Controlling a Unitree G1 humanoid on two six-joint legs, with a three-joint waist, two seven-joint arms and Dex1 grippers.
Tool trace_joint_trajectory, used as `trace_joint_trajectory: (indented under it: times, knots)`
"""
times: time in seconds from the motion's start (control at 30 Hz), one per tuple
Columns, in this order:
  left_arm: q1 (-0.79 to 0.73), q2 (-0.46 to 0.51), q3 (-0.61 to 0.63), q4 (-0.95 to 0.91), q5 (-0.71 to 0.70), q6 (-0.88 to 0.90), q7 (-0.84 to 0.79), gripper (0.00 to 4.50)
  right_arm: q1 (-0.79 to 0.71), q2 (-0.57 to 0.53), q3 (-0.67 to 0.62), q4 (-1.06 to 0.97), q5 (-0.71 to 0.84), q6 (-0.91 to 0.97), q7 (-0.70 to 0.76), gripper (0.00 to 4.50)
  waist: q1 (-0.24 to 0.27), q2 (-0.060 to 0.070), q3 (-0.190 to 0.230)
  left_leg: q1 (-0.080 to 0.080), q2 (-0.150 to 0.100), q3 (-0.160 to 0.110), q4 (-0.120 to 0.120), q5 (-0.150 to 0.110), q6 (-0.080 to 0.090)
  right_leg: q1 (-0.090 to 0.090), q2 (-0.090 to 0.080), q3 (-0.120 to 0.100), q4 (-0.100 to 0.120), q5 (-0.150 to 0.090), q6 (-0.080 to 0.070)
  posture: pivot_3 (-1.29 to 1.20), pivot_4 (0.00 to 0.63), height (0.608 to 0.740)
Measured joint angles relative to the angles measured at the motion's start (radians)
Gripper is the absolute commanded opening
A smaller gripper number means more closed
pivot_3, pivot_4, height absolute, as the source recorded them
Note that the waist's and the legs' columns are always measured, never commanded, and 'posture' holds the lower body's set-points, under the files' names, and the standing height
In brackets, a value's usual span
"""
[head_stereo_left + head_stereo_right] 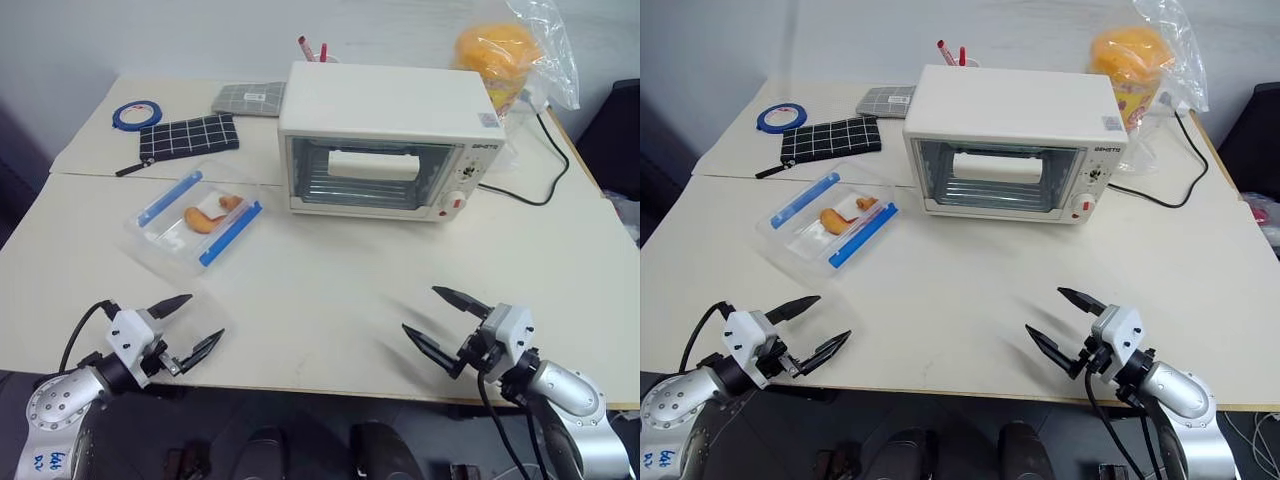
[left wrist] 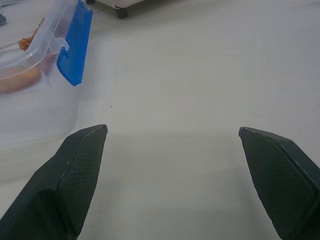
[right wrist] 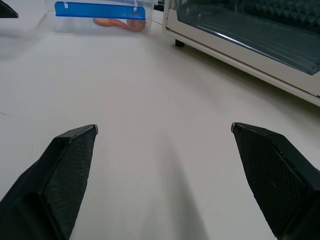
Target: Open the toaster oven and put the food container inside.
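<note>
Food container [image 1: 195,222] lies flat on the bench [image 1: 320,290], left of the toaster oven [image 1: 390,140] and apart from it. It's clear plastic with 2 blue clip strips on its long sides, open on top, orange food pieces [image 1: 208,214] inside. Toaster oven sits at the back middle of the bench, glass door shut, white bar handle [image 1: 372,165] across the door, wire rack behind the glass, knob at the right of the front.

Behind the container: black grid pouch [image 1: 188,136], blue tape roll [image 1: 136,114], a grey patterned flat item [image 1: 248,98]. Right of the oven: clear plastic bag [image 1: 520,55] with something orange in it, and a black cable [image 1: 530,170] running along the bench. Red-tipped items stick up behind the oven.

My left end effector [image 1: 186,322] is wide open, holding nothing, hovering over the bench's near edge, the container near and ahead of it. In the left wrist view its fingers [image 2: 75,175] are spread with bare bench between, container just off to one side. My right end effector [image 1: 442,320] is also wide open and empty, at the near edge, pointing toward the oven's front.

Wide bare bench between both end effectors and the oven door. Near edge is right under my wrists.
</note>
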Motion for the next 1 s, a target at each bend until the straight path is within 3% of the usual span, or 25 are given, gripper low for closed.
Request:
trace_joint_trajectory:
  times: [0.1, 0.2, 0.3, 0.4, 0.6, 0.8, 1.0]
  knots:
    - [-0.004, 0.006, -0.006, -0.008, -0.011, 0.025, -0.007, 4.5, -0.012, 0.002, 0.0, 0.022, 0.0, -0.005, 0.005, 4.48, -0.002, 0.0, 0.0, 0.0, 0.0, 0.0, 0.0, 0.0, 0.0, 0.0, 0.0, 0.0, 0.001, 0.0, 0.0, 0.0, 0.15, 0.74]
    - [-0.004, 0.03, -0.007, -0.042, -0.127, 0.115, -0.069, 4.5, -0.031, 0.003, -0.001, 0.026, 0.024, 0.011, 0.008, 4.48, -0.002, 0.0, 0.0, 0.0, 0.001, 0.0, 0.0, 0.0, 0.0, 0.0, 0.0, 0.0, 0.001, 0.0, 0.0, 0.0, 0.15, 0.74]
    - [0.004, 0.158, 0.012, -0.145, -0.35, 0.32, -0.176, 4.5, -0.088, 0.002, -0.011, 0.005, 0.113, 0.114, -0.015, 4.48, -0.004, 0.001, 0.001, 0.0, 0.001, -0.001, 0.001, 0.0, -0.001, -0.001, -0.001, 0.0, 0.002, 0.0, 0.0, 0.0, 0.15, 0.74]
    - [-0.056, 0.222, 0.044, -0.203, -0.429, 0.407, -0.191, 4.5, -0.169, -0.033, -0.029, -0.043, 0.197, 0.236, -0.042, 4.48, -0.001, 0.005, 0.001, 0.0, 0.0, -0.001, 0.001, 0.001, 0.0, 0.0, -0.002, 0.0, 0.001, 0.0, -0.001, 0.0, 0.15, 0.74]
    - [-0.322, 0.13, 0.04, -0.123, -0.437, 0.417, -0.097, 4.5, -0.498, -0.035, -0.032, 0.049, 0.253, 0.431, -0.122, 4.48, -0.004, 0.005, 0.001, -0.001, 0.0, 0.001, 0.001, 0.004, -0.005, -0.003, 0.002, -0.003, 0.003, 0.001, -0.001, 0.0, 0.15, 0.74]
    - [-0.39, 0.064, 0.031, -0.047, -0.44, 0.419, -0.065, 4.5, -0.682, -0.025, 0.003, 0.272, 0.17, 0.435, -0.11, 4.48, -0.003, 0.005, 0.001, -0.006, 0.0, 0.004, 0.003, 0.004, -0.004, -0.007, 0.002, -0.006, 0.006, 0.001, 0.0, 0.0, 0.15, 0.74]
    - [-0.411, 0.035, 0.02, -0.012, -0.431, 0.417, -0.055, 4.5, -0.774, 0.019, 0.005, 0.332, 0.147, 0.386, -0.078, 4.48, -0.004, 0.005, 0.001, -0.006, 0.001, 0.004, 0.006, 0.004, -0.004, -0.007, 0.002, -0.006, 0.007, 0.001, 0.001, 0.0, 0.15, 0.74]
